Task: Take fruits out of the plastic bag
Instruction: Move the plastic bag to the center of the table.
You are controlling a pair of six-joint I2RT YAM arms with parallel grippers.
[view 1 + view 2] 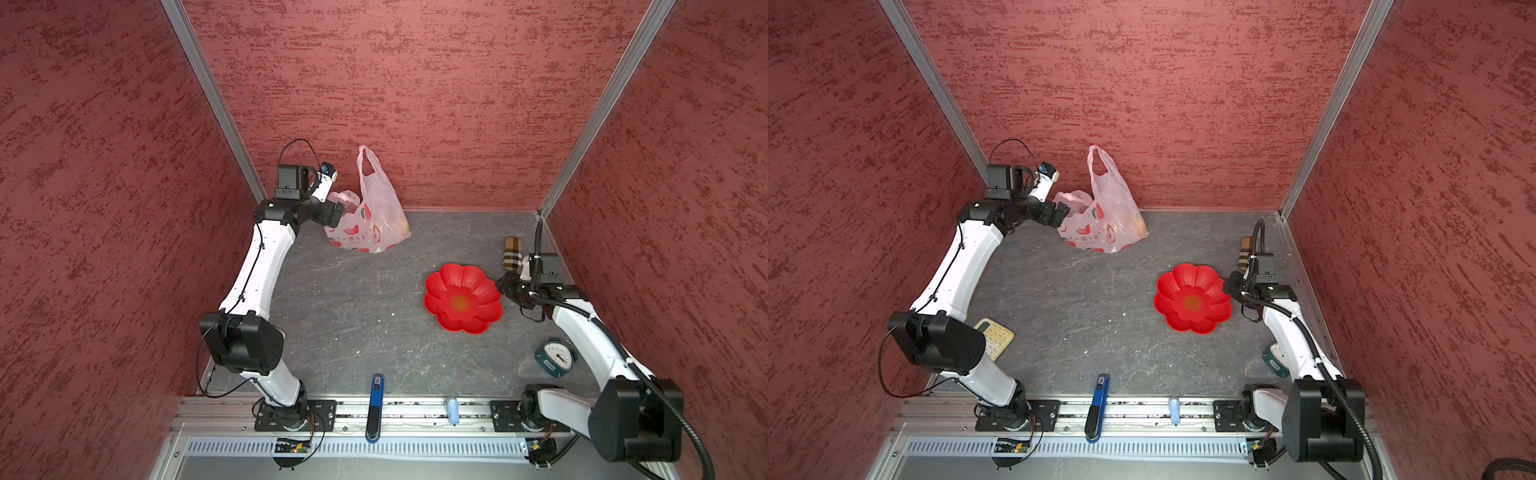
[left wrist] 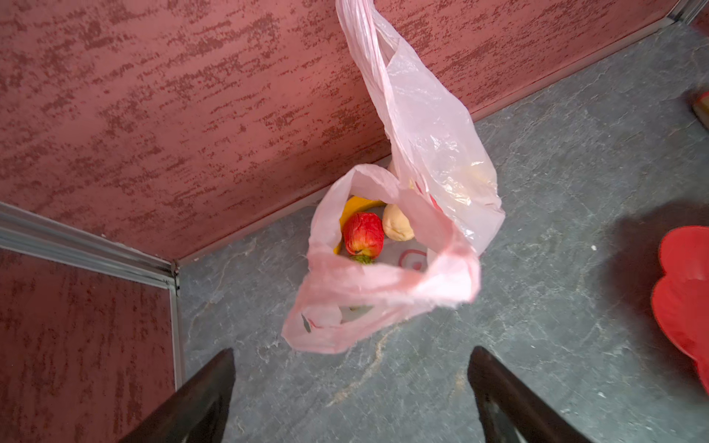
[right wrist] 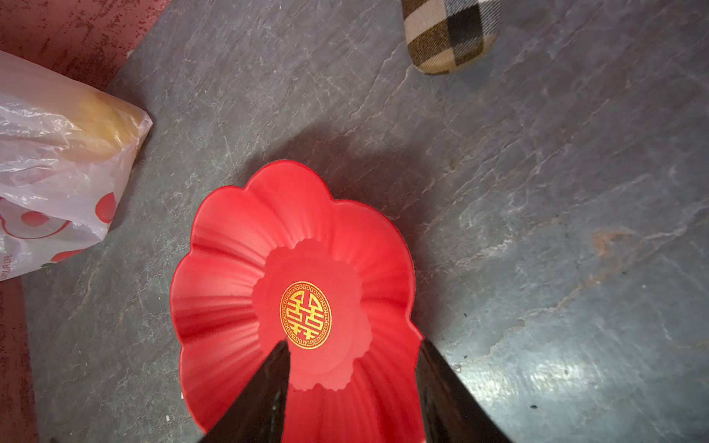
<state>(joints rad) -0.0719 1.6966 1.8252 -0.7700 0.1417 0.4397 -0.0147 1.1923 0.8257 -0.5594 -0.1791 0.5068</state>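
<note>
L pincer [image 2: 352, 349] spread, empty, arm stretched twd bag [image 2: 429, 134]; R pincer [image 3: 353, 342] part-spread, empty, over plate [image 3: 230, 249].

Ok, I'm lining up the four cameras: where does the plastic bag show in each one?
In a top view: plastic bag at the back wall, near centre.
In a top view: bag at the back wall, left of centre.
Left wrist: bag mid-frame, mouth open, fruits inside.
Right wrist: bag cut off at the frame edge.
Shared landmark: red flower plate, in all four.
</note>
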